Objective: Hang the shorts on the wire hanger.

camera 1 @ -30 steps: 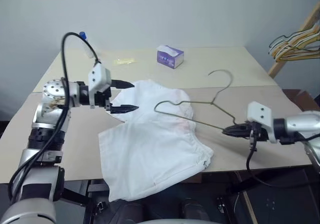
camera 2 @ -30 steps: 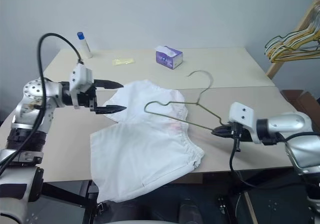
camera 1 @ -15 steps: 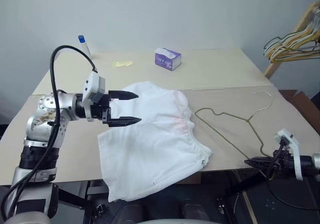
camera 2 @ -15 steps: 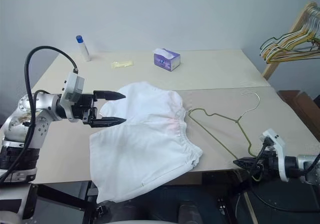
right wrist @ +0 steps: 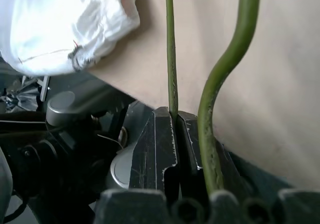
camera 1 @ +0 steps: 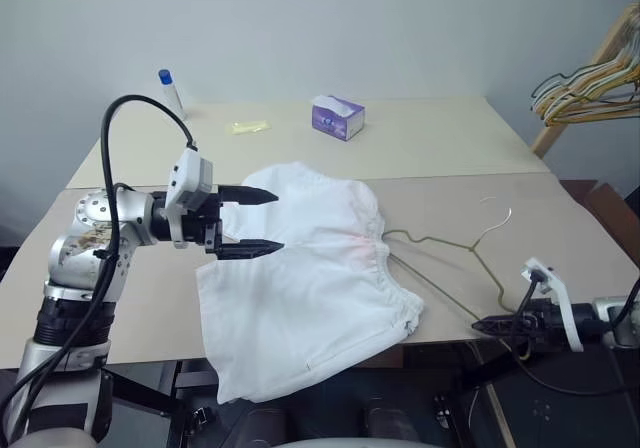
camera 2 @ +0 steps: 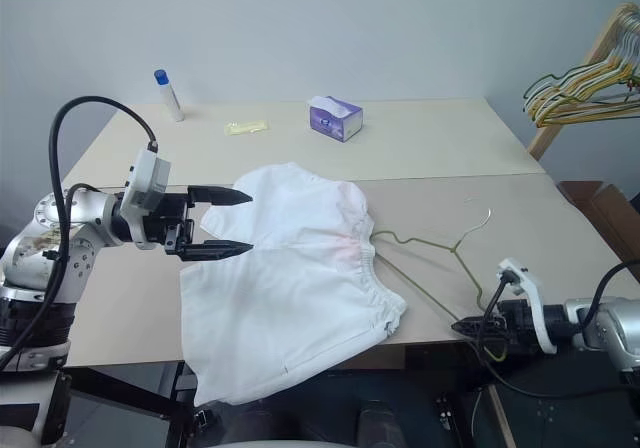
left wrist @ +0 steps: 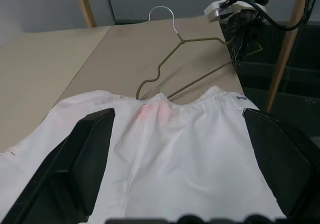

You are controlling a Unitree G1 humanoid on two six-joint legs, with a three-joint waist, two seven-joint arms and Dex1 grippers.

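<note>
The right gripper point(right wrist: 175, 129) has its two black fingers pinched shut on a thin wire of the wire hanger point(camera 1: 450, 258), seen close up in the right wrist view, where a second, thicker-looking bend of the same olive-green wire runs just beside the fingers. The left gripper point(camera 1: 255, 223) has its jaws spread wide, holding nothing, poised over the left edge of the shorts point(camera 1: 310, 288).

From the head views, the right gripper sits at the near right edge of the table point(camera 1: 420, 138), low and partly past the edge. The hanger lies nearly flat on the tabletop, one corner at the gripper, its far corner touching the gathered waistband of the shorts, its hook curving towards the far right.

The shorts lie spread on the table, white, with a faint pink smudge near the waistband; one leg droops over the near edge.

The left wrist view looks between its own wide fingers point(left wrist: 80, 159) across the shorts to the waistband, and shows the hanger's hook and the right gripper beyond it.

Further back on the table stand a small purple tissue box point(camera 1: 338, 116), a blue-capped bottle point(camera 1: 170, 92) and a yellowish wrapper point(camera 1: 248, 126). A bunch of yellow and pale hangers point(camera 1: 585, 88) hangs at far right.
</note>
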